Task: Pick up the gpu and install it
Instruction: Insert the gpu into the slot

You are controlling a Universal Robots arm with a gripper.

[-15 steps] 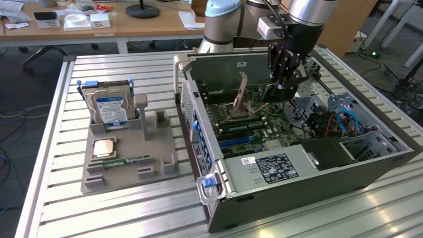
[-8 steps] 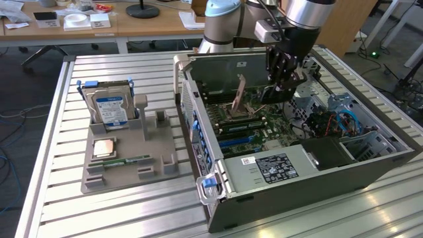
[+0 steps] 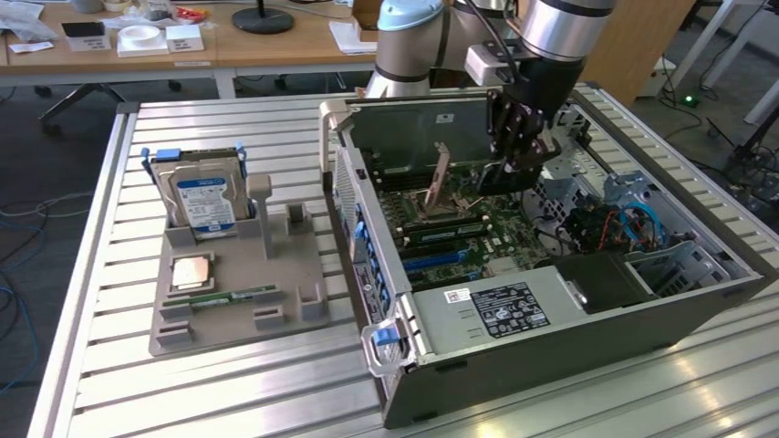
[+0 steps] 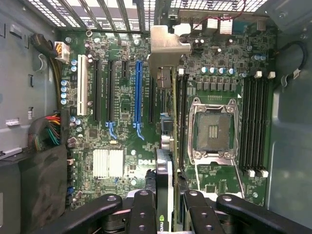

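Observation:
The gpu (image 4: 166, 87) is seen edge-on in the wrist view, a thin green card with its silver bracket (image 4: 165, 46) at the far end. My gripper (image 4: 165, 202) is shut on its near end, with black fingers (image 4: 143, 207) on either side. The card hangs over the motherboard (image 4: 122, 97), between the blue slot (image 4: 138, 92) and the CPU socket (image 4: 214, 129), in line with a black slot. In the exterior view my gripper (image 3: 517, 151) reaches down into the open computer case (image 3: 548, 315), and the gpu (image 3: 502, 176) is a dark shape beneath it.
On the exterior view's left, a grey holder tray (image 3: 262, 315) carries an upright hard drive (image 3: 204, 203), a CPU chip (image 3: 192, 272) and a memory stick (image 3: 237, 297). Inside the case are a power supply (image 3: 603, 278), cables (image 3: 621, 224) and the case walls close around the arm.

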